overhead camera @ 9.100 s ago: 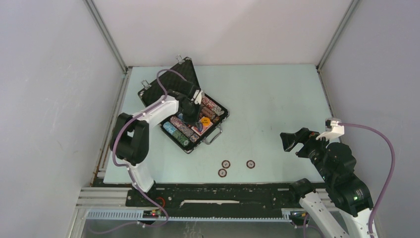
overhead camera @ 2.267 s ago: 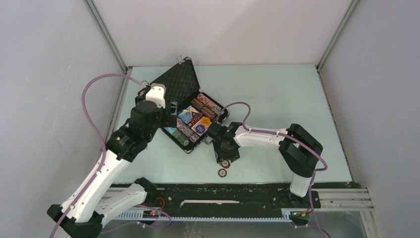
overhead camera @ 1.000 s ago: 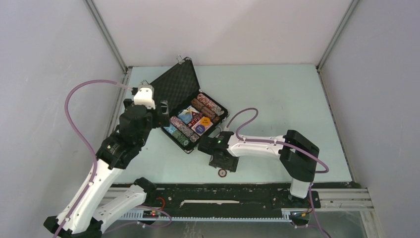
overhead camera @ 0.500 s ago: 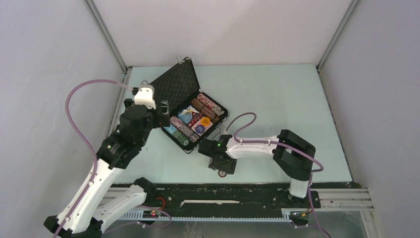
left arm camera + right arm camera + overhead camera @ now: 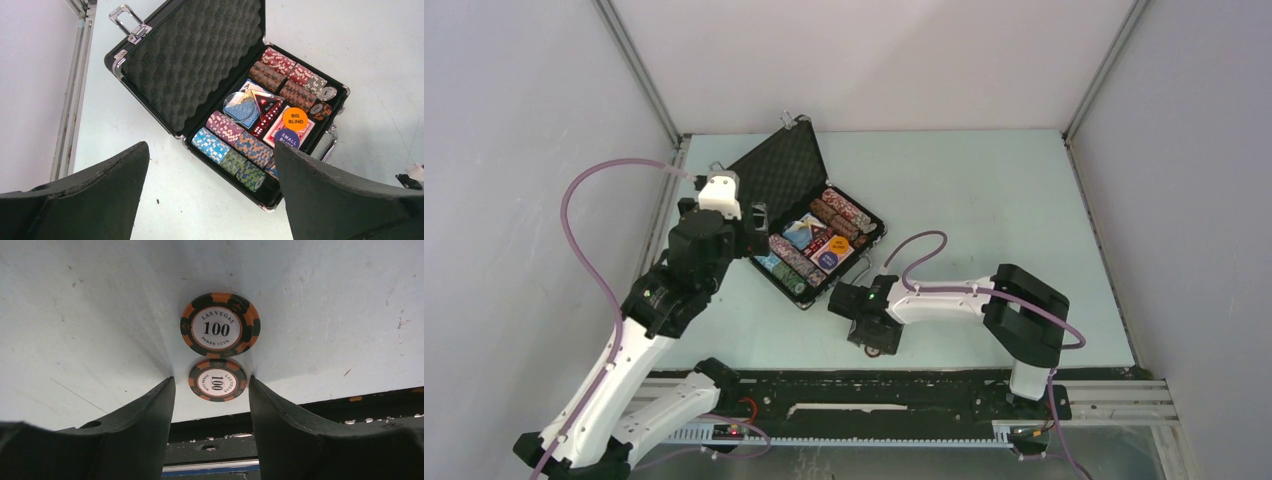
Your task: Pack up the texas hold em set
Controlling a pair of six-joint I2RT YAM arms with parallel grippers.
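Top external: where's the set sitting?
> On the bench (image 5: 984, 200), far-left part. The briefcase (image 5: 270, 197) lies open, its foam lid (image 5: 192, 55) tipped back toward the far left.

Hands?
> The left hand (image 5: 209, 150) hangs just left of the case, fingers spread wide, nothing between them. The right hand (image 5: 211, 381) is down at the near edge of the bench, nearer than the case, fingers also spread.

Contents, from the left wrist?
> Far-right chip rows (image 5: 290, 75) and near-left chip rows (image 5: 232, 152) run along the two short sides. The blue deck (image 5: 245, 107) and red deck (image 5: 272, 131) sit between them. The triangular marker (image 5: 267, 107) lies on top of the decks. The orange BIG BLIND button (image 5: 295, 119) and dark SMALL BLIND button (image 5: 286, 139) are on the red deck.

Anything loose?
> Right wrist shows two orange-and-dark 100 chips flat on the bench, just beside each other. The nearer chip (image 5: 217, 381) lies between the spread fingertips, not pinched. The farther chip (image 5: 220, 326) lies just beyond them.
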